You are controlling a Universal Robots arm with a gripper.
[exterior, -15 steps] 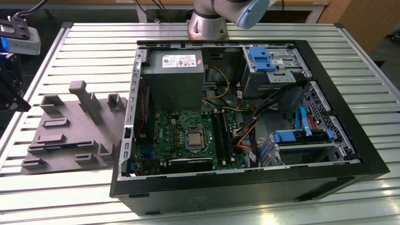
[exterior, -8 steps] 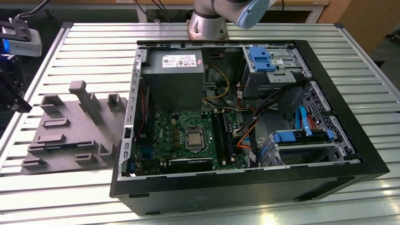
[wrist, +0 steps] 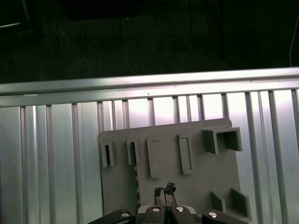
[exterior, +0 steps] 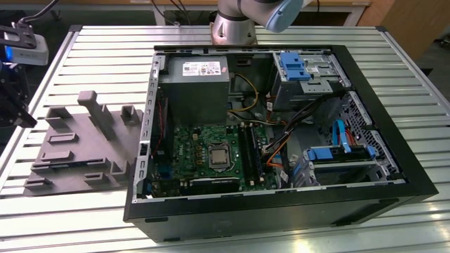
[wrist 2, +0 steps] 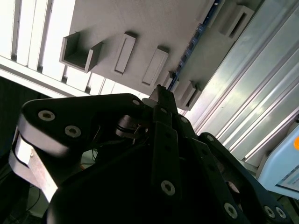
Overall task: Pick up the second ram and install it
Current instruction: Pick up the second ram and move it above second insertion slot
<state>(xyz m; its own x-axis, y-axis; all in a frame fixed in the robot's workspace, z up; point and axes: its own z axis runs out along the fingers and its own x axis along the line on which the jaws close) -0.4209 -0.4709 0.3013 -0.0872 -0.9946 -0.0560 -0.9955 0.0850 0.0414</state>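
Slatted metal table (exterior: 84, 221), open computer case (exterior: 281, 224) on it, grey plastic block (wrist: 205, 186) beside case, gripper (wrist: 164, 191) over block, fingers drawn together, nothing held, second ram (wrist: 136, 182) stood on edge in block, long axis parallel to table slats.

No print can be read here. In the exterior view, a white label (exterior: 202, 68) lies on the grey power supply (exterior: 191, 97) in the upper middle of the frame, its lettering too small to make out. In the second wrist view, a pale housing (wrist 2: 284, 170) at the lower right edge bears faint lines of print, equally illegible.
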